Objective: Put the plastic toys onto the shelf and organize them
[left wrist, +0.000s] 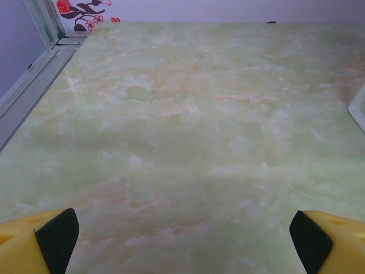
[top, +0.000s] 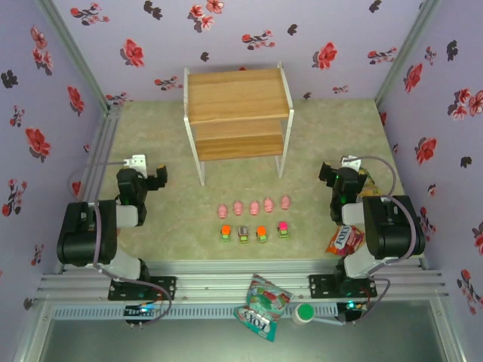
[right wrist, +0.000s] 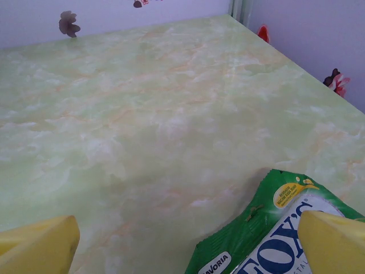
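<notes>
We had the left gripper [top: 160, 178] and right gripper [top: 329, 173] both gaping empty, the pigs [top: 254, 205] and blocky toys [top: 253, 232] in two 9-to-3 rows between them, 8 o'clock off the slightly nearer right one, shelf [top: 238, 98] at 12.

open table [top: 151, 128] beside shelf [top: 238, 102], toys [top: 253, 205] midway

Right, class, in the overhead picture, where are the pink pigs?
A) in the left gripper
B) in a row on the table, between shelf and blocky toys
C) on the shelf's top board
B: the pink pigs line up on the table, between the shelf and the blocky toys.
</notes>
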Tool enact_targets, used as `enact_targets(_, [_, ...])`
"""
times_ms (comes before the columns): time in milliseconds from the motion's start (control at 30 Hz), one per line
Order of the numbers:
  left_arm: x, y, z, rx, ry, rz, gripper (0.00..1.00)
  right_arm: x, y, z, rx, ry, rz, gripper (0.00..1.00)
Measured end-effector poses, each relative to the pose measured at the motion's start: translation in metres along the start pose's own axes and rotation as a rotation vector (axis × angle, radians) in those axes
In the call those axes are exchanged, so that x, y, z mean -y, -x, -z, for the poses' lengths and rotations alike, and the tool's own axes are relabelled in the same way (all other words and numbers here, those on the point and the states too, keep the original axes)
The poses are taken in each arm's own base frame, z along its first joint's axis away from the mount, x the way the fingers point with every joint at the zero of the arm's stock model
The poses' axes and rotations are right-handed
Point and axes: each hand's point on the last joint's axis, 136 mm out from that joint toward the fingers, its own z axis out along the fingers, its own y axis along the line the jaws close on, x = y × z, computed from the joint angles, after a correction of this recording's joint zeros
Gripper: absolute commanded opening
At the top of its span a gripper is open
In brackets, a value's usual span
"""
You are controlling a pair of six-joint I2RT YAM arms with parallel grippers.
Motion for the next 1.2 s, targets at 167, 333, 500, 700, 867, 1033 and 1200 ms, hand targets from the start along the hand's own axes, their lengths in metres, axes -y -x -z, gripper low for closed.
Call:
enact_targets(167, [0.0000, 0.0000, 0.0000, 0.000, 0.000, 0.000, 1.00, 0.0000, 0.0000, 0.0000, 0.000, 0.000, 0.000, 0.99])
enact_targets(333, [0.0008, -0.0001, 0.0000, 0.000, -0.002, -0.001, 1.00, 0.0000, 0.0000, 0.0000, 0.000, 0.000, 0.000, 0.99])
enact_targets(500, [0.0008, 0.0000, 0.0000, 0.000, -0.002, -0.001, 1.00, 0.0000, 0.0000, 0.0000, 0.000, 0.000, 0.000, 0.99])
enact_targets(700, [0.0008, -0.0001, 0.0000, 0.000, -0.002, -0.001, 1.00, 0.0000, 0.0000, 0.0000, 0.000, 0.000, 0.000, 0.99])
enact_targets(867, [-0.0017, 0.0000, 0.0000, 0.000, -0.002, 0.004, 1.00, 0.0000, -0.0002, 0.0000, -0.001, 0.000, 0.000, 0.99])
enact_targets(1033, [-0.0033, 0.0000, 0.0000, 0.000, -0.002, 0.006, 1.00, 0.0000, -0.0007, 0.0000, -0.003, 0.000, 0.001, 0.99])
enact_targets(1200, [-0.0031, 0.0011, 0.0013, 0.013, -0.003, 0.006, 1.00, 0.0000, 0.0000, 0.0001, 0.001, 0.000, 0.000, 0.99])
